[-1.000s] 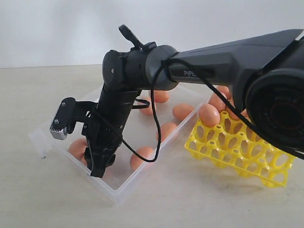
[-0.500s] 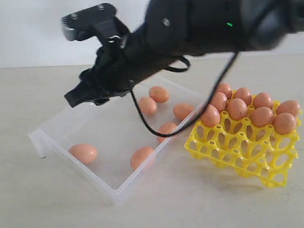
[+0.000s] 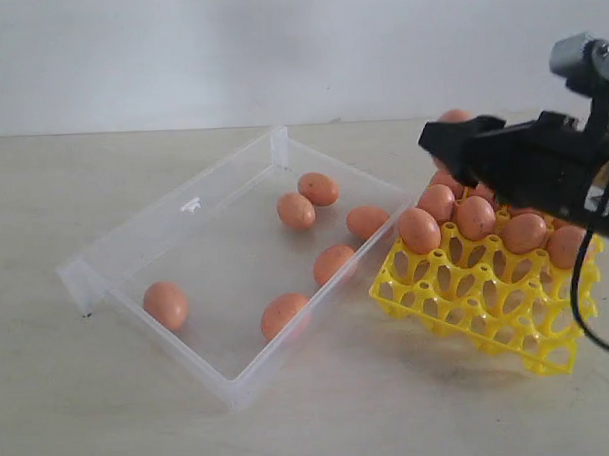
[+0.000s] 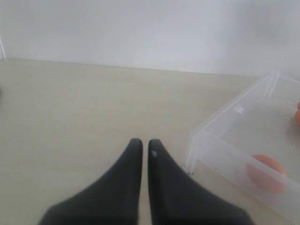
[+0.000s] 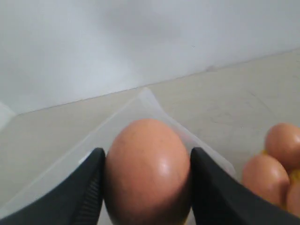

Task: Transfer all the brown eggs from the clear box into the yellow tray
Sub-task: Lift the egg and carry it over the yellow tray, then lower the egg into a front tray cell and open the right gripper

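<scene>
Several brown eggs [image 3: 284, 314] lie loose in the clear box [image 3: 145, 244] at the left. The yellow tray [image 3: 467, 302] stands tilted on the right, with several eggs [image 3: 474, 217] in its upper cells. My right gripper [image 3: 451, 133] hovers above the tray's far side, shut on one brown egg [image 5: 146, 168] between its fingers [image 5: 89, 187]; the egg's top [image 3: 454, 116] shows above the fingers. In the left wrist view my left gripper [image 4: 141, 143] is shut and holds nothing, well above the table beside the box's corner [image 4: 197, 145]. One egg [image 4: 266, 172] shows through the box wall.
The beige table [image 3: 111, 415] runs back to a white wall. A small moulded tab [image 3: 191, 204] sits on the box's far wall. Tray eggs [image 5: 283, 145] show at the edge of the right wrist view.
My right arm has swung from low in the box's left end, up and across to the right, and now hangs over the tray. The eggs still in the box lie as before, except the one at the left end, which has turned.
</scene>
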